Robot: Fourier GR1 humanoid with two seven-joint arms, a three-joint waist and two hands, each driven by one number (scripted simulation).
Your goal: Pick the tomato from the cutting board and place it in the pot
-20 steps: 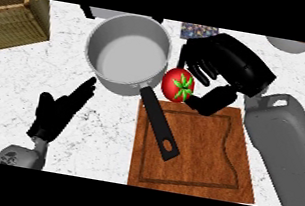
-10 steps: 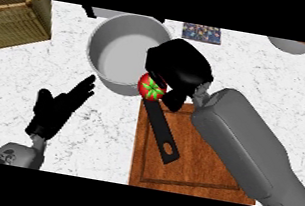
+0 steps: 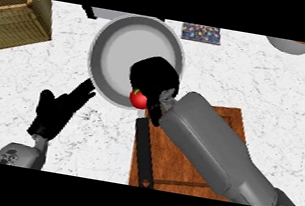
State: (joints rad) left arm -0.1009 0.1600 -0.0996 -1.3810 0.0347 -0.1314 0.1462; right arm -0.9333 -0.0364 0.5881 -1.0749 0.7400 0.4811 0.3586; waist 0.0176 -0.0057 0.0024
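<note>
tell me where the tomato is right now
Head view, centre: the tomato sits in the curled fingers of the right hand, over the near rim of the pot, just beyond the cutting board.

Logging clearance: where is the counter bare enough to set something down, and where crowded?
Bare counter lies right of the pot, between bowl and cutting board, and below the basket, left of the left hand. Crowded at the pot's near rim, where the right hand holds the tomato.
</note>
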